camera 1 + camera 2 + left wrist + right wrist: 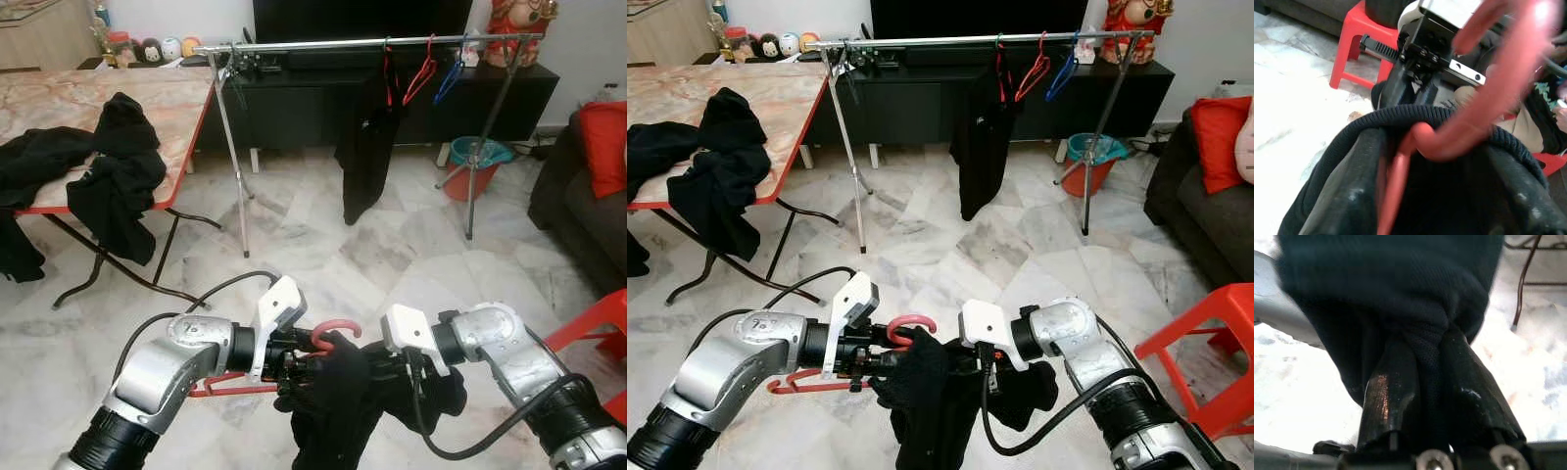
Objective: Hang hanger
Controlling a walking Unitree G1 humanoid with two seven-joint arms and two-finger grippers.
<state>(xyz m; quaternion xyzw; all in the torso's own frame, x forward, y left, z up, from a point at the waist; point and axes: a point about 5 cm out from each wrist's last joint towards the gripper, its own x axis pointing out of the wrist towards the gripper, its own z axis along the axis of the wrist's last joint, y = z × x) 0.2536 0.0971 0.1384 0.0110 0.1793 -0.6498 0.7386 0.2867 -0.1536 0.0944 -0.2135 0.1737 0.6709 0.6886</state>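
A red hanger point(328, 336) with a black shirt point(333, 411) is held low at 6 o'clock — left gripper point(299, 354) open around the hanger, right gripper point(1430, 377) pinching cloth. The shirt could be tugged off — the rail point(362, 42) at 12 o'clock is far.

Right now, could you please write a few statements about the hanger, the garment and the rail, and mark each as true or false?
1. The red hanger is held in front of the robot, not on the rail. True.
2. The right gripper has its fingers pinched on the black garment. True.
3. The rail carries no clothing. False: a black garment hangs there, beside empty red and blue hangers.
4. The folding table is bare. False: dark clothes lie on it.
5. The left gripper is at the hanger. True.
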